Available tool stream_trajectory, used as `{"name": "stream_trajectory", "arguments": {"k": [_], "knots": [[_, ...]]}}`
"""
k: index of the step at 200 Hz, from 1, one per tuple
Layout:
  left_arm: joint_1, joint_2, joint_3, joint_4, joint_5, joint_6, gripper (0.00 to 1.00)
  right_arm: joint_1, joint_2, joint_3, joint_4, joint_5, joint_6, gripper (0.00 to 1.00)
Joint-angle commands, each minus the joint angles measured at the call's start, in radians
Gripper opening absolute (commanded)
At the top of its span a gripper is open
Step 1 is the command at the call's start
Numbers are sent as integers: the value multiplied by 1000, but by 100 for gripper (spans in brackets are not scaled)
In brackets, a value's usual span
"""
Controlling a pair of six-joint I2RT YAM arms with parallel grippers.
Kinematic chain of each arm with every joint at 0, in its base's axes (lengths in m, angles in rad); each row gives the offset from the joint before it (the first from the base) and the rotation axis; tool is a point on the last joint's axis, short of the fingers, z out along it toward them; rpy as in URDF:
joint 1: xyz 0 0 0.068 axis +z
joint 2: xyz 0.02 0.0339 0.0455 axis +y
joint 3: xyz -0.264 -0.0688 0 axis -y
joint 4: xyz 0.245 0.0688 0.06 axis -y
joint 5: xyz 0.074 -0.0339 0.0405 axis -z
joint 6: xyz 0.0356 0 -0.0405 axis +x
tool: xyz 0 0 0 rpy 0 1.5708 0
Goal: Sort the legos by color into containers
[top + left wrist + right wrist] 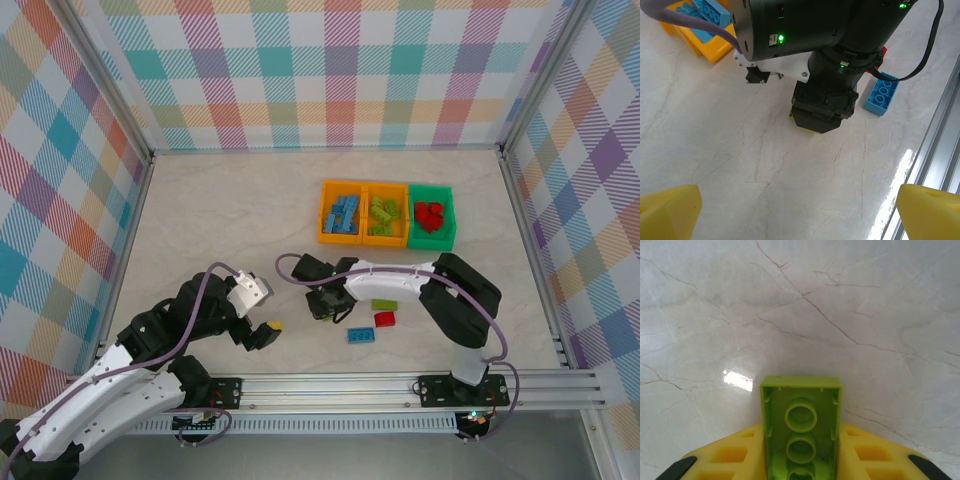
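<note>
Two-arm sorting station, shown from above and from both wrists. Toward the rear of the pale, veined bench (220,220) three bins stand in a row, side against side: the left orange bin (340,239) holds blue bricks, the middle orange bin (385,241) holds lime green bricks, and the green bin (432,243) on the right holds red bricks. In front of the bins three bricks lie loose and close together on the bench: a loose green brick (384,304), a loose red brick (384,319) just nearer than it, and a loose blue brick (361,335) nearest the arm bases. The right hand (801,440) is low over the bench just left of these three and is clenched on a lime green brick (801,410), its yellow fingers (730,455) pressed against the two long sides, with the hollow underside turned to the wrist camera. Whether this brick is clear of the bench cannot be told. The left hand (797,215) hovers near the front left of the bench, released, its yellow fingertips (667,212) spread wide and grasping nothing, and it faces the right hand.
</note>
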Motion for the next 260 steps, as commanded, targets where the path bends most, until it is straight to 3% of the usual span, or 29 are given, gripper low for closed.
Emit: {"name": "stream_trajectory", "arguments": {"k": [1,29,49,90,108,129,142,158,182,213,242,260], "knots": [[-4,-6,-6,0,13,4,100,-21,-127,-15,-27,36,-11,29],[-3,-7,-5,2,13,2,100,-128,-284,-23,-5,102,-82,27],[-3,-7,-6,4,12,1,100,-261,-305,15,29,112,-154,27],[-4,2,-10,5,11,-5,100,-404,-182,179,98,134,-258,25],[-3,8,-10,2,7,-5,100,-454,-111,245,83,220,-276,24],[-4,9,-12,4,7,-6,100,-525,-51,260,116,291,-291,25],[-3,12,-15,7,3,-4,100,-571,-12,269,138,267,-296,26],[-3,24,-15,6,-8,-3,100,-611,38,301,151,189,-308,32],[-4,59,-8,-5,-33,-11,100,-622,71,386,88,161,-327,55],[-4,85,-2,-4,-62,-27,100,-623,-41,359,80,158,-318,60],[-3,73,13,5,-140,-76,100,-622,-249,239,77,50,-282,61],[-3,56,46,4,-214,-168,100,-622,-416,104,103,-22,-266,71]]}}
